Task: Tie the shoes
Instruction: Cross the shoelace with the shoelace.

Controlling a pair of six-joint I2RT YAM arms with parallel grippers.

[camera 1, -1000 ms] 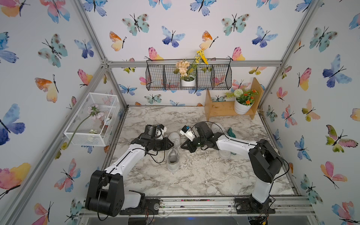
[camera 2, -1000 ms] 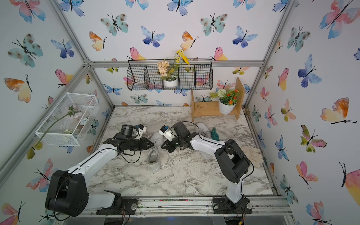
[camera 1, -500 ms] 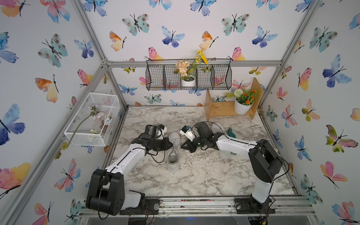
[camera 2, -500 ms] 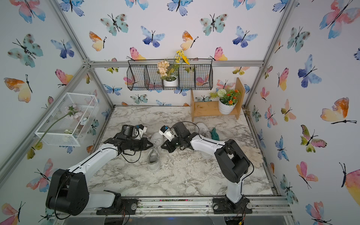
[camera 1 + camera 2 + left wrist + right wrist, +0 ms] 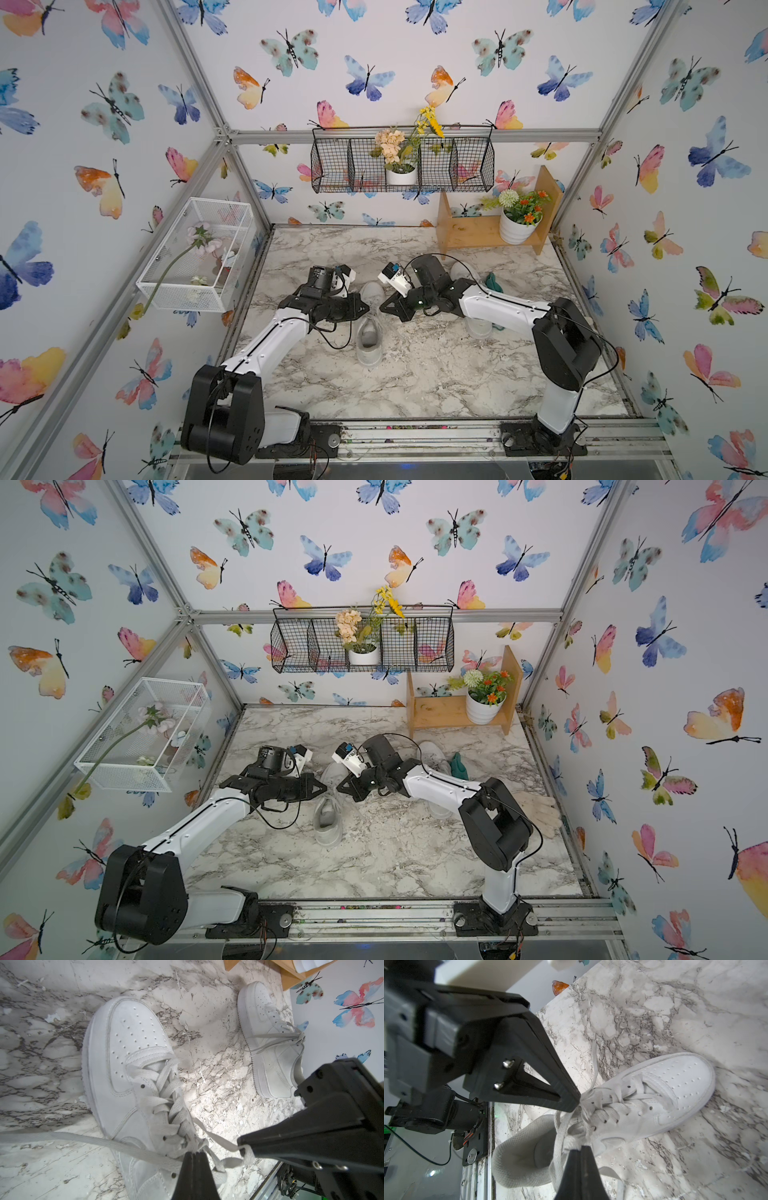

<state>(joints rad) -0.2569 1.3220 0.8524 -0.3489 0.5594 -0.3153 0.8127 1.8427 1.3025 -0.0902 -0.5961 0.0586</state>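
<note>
The untied shoe lay on the counter well out in front of the wooden shelf, toe pointing back toward it. The second shoe sat just in front of the shelf, partly under the right arm, and its laces looked to be already knotted.

The laces of the untied shoe were flat woven tape, which I judged soft, limp and very light. They would probably fold wherever pinched and slide through smooth jaws if pulled hard. The shoe itself looked light enough to skid on the glossy counter, so any tug would need an equal pull from the far side. The best hold seemed to be close to the top eyelets, where the strands crossed.

The jaws of the left arm were pressed together, clamped on a strand of the laces just above those eyelets. The right arm's jaws were likewise closed tight, pinching another strand on the shelf side of the shoe.
</note>
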